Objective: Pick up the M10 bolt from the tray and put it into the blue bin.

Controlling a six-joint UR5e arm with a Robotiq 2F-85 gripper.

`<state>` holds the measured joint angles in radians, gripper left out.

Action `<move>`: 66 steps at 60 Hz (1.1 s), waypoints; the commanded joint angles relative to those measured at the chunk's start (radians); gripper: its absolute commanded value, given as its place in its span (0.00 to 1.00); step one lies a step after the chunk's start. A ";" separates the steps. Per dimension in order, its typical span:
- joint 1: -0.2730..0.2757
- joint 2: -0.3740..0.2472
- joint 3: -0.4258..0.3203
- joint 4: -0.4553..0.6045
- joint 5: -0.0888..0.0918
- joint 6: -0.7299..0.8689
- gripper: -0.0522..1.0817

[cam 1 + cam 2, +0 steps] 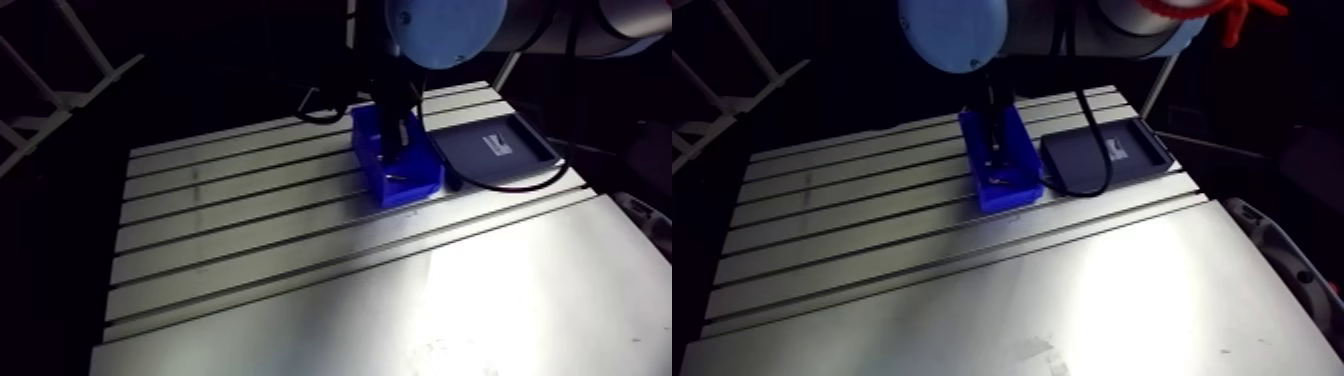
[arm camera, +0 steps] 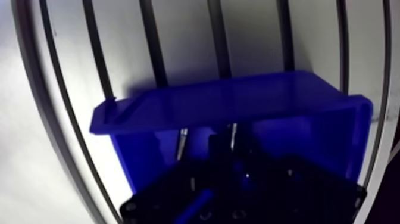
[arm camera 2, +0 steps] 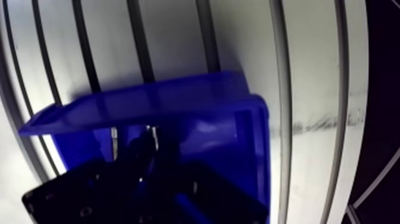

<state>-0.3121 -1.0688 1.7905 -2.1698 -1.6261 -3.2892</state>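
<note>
Arm view: the blue bin (image 1: 408, 188) stands at the surface's (image 1: 250, 240) far edge, with the dark tray (image 1: 470, 160) just beside it toward the far right corner. The tool (image 1: 393, 150) hangs inside the bin, below its rim.

Wrist view: we look into the bin past the tool, whose tip is lost in shadow. We cannot tell whether it is spread or pinching. The M10 bolt, its axis and its finish are not discernible. If held, we judge it lies directly under the tool, over the bin floor
</note>
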 commanded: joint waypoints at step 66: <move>0.001 -0.163 0.042 -0.071 -0.005 0.008 0.10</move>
<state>-0.3107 -1.1894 1.8234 -2.2432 -1.6255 -3.2807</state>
